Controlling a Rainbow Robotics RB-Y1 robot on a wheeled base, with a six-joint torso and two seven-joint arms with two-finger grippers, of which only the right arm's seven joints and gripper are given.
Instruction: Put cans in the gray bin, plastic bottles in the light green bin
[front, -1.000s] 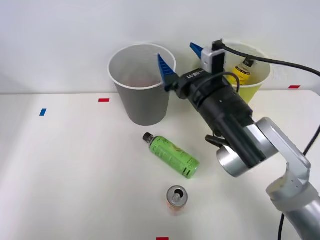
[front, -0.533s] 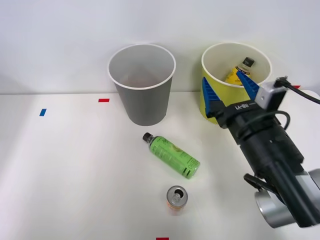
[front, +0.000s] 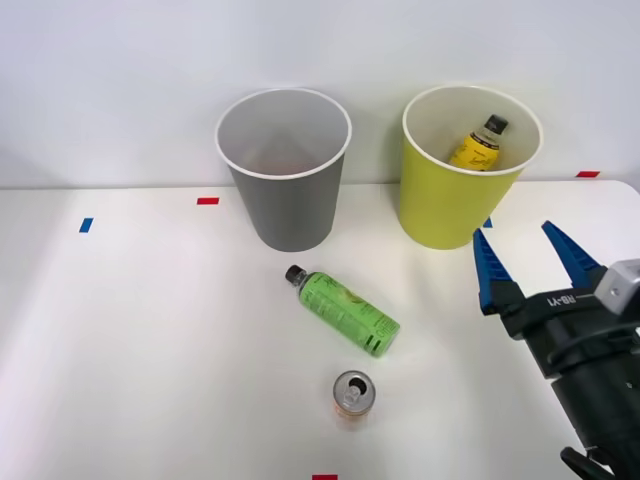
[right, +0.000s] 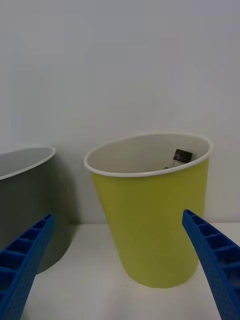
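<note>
Step in hand: between drops, by my read. The right end effector hangs empty over the white bench, its blue ribbed fingers spread wide with nothing between them.
Sorted so far: the yellow-labelled, black-capped plastic bottle lies inside the tall lime-green round bin with the white rim; the wrist view catches its cap over the rim of that bin.
Gray bin: the tall tapered gray wastebasket with the white rim stands just beside the green one, on its left; I cannot make out its contents.
Left to sort: the bright green-wrapped plastic bottle with a black cap lies on its side in front of the gray bin, cap pointing toward that bin; the small orange can with a silver pull-tab top stands upright just in front of it, nearer the robot.
Relative to end effector: both sit well to its left, the bottle about level with the fingertips, the can nearer the robot.
Next move calls for: a swing left and a descent onto one of the two. The lying bottle wants the fingers set across its body, since it could roll.
</note>
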